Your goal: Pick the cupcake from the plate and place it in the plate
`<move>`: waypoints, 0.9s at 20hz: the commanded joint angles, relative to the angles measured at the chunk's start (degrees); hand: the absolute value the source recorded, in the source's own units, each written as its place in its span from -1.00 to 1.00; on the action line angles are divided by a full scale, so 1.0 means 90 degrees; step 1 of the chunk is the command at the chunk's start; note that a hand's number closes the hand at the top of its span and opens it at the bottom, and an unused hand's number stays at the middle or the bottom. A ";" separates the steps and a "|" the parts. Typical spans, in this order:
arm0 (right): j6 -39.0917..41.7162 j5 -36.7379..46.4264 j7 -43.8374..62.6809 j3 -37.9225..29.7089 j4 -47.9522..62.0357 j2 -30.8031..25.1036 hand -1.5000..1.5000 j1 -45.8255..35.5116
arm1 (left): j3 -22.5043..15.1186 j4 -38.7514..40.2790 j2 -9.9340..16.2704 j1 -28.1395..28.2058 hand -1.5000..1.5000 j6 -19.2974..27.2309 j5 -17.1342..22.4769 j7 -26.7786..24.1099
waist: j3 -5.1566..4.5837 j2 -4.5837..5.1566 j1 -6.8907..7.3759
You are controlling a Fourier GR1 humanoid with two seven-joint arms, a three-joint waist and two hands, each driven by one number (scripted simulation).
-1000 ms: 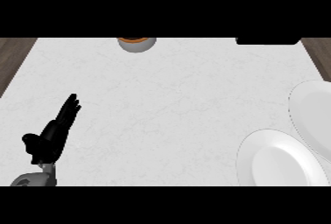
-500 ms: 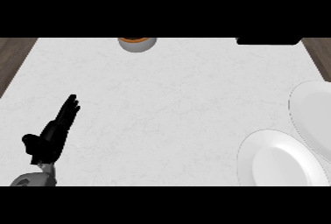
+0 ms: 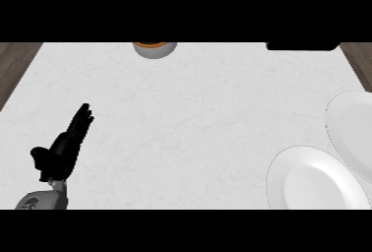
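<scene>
My left hand [image 3: 64, 145] rests open at the lower left of the white counter, fingers straight and pointing away from me, holding nothing. Two white plates sit at the right: the nearer plate [image 3: 314, 181] at the lower right and a second plate [image 3: 350, 125] behind it, cut off by the right edge. Neither plate shows a cupcake on it. At the far edge of the counter a small grey cup with a brown-orange top [image 3: 154, 48] is partly cut off; it may be the cupcake. My right hand is out of sight.
A dark object [image 3: 301, 46] lies at the far right corner of the counter. Brown wooden floor [image 3: 15, 64] shows beyond the counter's left and right sides.
</scene>
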 commanded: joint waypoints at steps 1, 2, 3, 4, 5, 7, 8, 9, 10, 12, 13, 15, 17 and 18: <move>-0.0114 -0.0100 0.0661 -0.0109 0.0318 0.0181 -1.00 -0.0489 | 0.0241 0.0095 0.0234 -0.0314 0.00 -0.0153 0.0134 0.0290 | 0.0002 0.0001 -0.0008; -0.0445 0.0186 0.0616 0.0131 0.0320 0.0432 -1.00 -0.0431 | 0.0008 -0.0114 0.0001 0.0000 0.00 -0.0111 -0.0007 0.0110 | 0.0002 -0.0004 -0.0005; -0.0529 0.0296 0.0784 0.0139 0.0664 0.0377 -1.00 -0.0646 | 0.0252 -0.0042 0.0256 0.0139 0.00 -0.0341 0.0178 -0.0070 | 0.0003 0.0003 0.0027; -0.0258 0.0089 0.0683 0.0058 0.0440 0.0379 -1.00 -0.0357 | 0.0129 0.0557 0.0004 -0.0498 0.00 0.0002 -0.0135 -0.0093 | 0.0000 0.0000 -0.0048; 0.0020 0.0015 0.0938 0.0065 0.0601 0.0263 -1.00 -0.0669 | 0.0185 0.0061 0.0139 0.0101 0.00 -0.0234 0.0024 -0.0159 | 0.0001 -0.0004 -0.0003; -0.0207 0.0015 0.1262 0.0097 0.0647 0.0556 -1.00 -0.0791 | 0.0168 -0.0367 0.0163 0.0016 0.00 -0.0268 0.0136 0.0362 | 0.0002 -0.0011 -0.0001; -0.0154 -0.0074 0.0711 -0.0097 0.1390 0.0339 -1.00 -0.1097 | 0.0215 0.0188 0.0088 0.0055 0.00 -0.0315 0.0080 -0.0196 | 0.0004 0.0007 0.0013; -0.0233 -0.0277 0.0893 -0.0179 0.1038 0.0585 -1.00 -0.1106 | -0.0116 0.0242 -0.0285 0.0034 0.00 0.0153 -0.0312 -0.0173 | 0.0003 0.0003 -0.0009; -0.0174 -0.0485 0.0718 -0.0397 0.1139 0.0515 -1.00 -0.1032 | 0.0067 -0.0405 -0.0007 -0.0083 0.00 -0.0106 0.0050 0.0524 | 0.0007 -0.0007 0.0003; -0.0061 -0.1033 0.0418 -0.0922 0.1218 0.0438 -1.00 -0.1073 | 0.0010 -0.0343 -0.0041 0.0214 0.00 -0.0114 -0.0051 0.0101 | 0.0011 -0.0008 0.0002; 0.0302 -0.1289 0.0435 -0.1082 0.1201 0.0286 -1.00 -0.1027 | 0.0036 0.0030 -0.0153 -0.0061 0.00 0.0047 -0.0129 0.0035 | 0.0006 -0.0004 -0.0071; 0.0206 -0.1557 0.0100 -0.1388 0.1568 0.0375 -1.00 -0.1044 | 0.0067 -0.0159 -0.0105 -0.0096 0.00 0.0030 -0.0071 0.0289 | 0.0013 0.0005 -0.0023; 0.0914 -0.2026 0.0206 -0.1791 0.1962 -0.0085 -1.00 -0.1108 | -0.0015 -0.0161 -0.0106 0.0073 0.00 -0.0021 -0.0149 0.0145 | 0.0014 0.0010 -0.0020; 0.1487 -0.2314 0.0017 -0.2007 0.2018 -0.0283 -1.00 -0.0765 | 0.0052 -0.0125 -0.0067 0.0203 0.00 -0.0063 -0.0102 0.0046 | 0.0015 -0.0001 -0.0080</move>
